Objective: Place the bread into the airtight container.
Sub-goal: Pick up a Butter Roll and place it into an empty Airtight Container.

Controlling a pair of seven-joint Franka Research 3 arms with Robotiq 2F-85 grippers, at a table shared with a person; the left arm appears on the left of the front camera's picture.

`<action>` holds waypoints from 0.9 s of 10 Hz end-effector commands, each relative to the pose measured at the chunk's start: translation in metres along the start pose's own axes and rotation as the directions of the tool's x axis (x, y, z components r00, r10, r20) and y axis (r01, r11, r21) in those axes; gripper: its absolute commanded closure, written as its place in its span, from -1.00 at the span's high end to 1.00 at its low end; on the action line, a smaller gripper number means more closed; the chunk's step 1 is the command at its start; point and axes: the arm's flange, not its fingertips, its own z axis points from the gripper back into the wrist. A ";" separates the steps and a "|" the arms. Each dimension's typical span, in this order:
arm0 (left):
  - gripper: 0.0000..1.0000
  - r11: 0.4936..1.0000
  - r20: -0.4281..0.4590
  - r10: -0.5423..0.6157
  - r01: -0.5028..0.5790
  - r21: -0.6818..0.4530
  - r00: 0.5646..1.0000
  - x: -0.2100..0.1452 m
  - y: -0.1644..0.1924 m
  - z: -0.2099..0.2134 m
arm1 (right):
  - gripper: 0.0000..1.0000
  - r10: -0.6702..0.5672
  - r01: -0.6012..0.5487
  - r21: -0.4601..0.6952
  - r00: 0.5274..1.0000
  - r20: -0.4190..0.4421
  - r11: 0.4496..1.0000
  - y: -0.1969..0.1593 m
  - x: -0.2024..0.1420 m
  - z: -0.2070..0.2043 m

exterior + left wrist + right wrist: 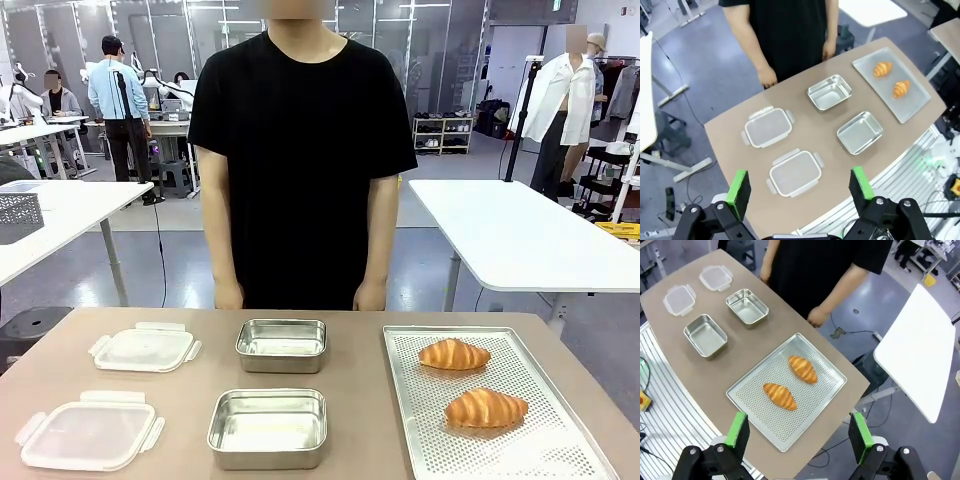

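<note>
Looking down past my right hand [798, 432], I see its jaws spread as wide as they go with nothing between them, high over the tabletop [715, 370]. The left hand [799, 187] hangs just as wide and just as empty over the other end.

The bread sits on my right side: two croissants on a perforated tray [540, 440], so the right arm is plainly the nearer one. The near croissant [486, 408] lies below and ahead of the right hand, well apart from it. Its long axis runs across the tabletop, left to right. In the right wrist view that reads as a diagonal, so I judge the wrist must roll until the fingers [737, 429] straddle the short width.

The near container [267, 455] stands open just left of the tray, its lid [88, 435] set off further left. Beyond these are the far croissant [454, 354], the far container [282, 362] and a second lid [145, 350]. The person [300, 150] stands at the far edge, arms down.
</note>
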 end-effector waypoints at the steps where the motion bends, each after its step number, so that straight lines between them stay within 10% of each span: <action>1: 1.00 1.000 0.002 -0.014 0.014 0.012 1.000 -0.004 -0.005 0.000 | 1.00 0.010 -0.011 -0.022 1.000 -0.029 1.000 0.003 -0.003 -0.003; 9: 1.00 1.000 0.012 -0.002 0.002 0.007 1.000 -0.002 -0.002 0.007 | 1.00 0.003 -0.003 -0.011 1.000 0.002 1.000 0.002 -0.001 0.004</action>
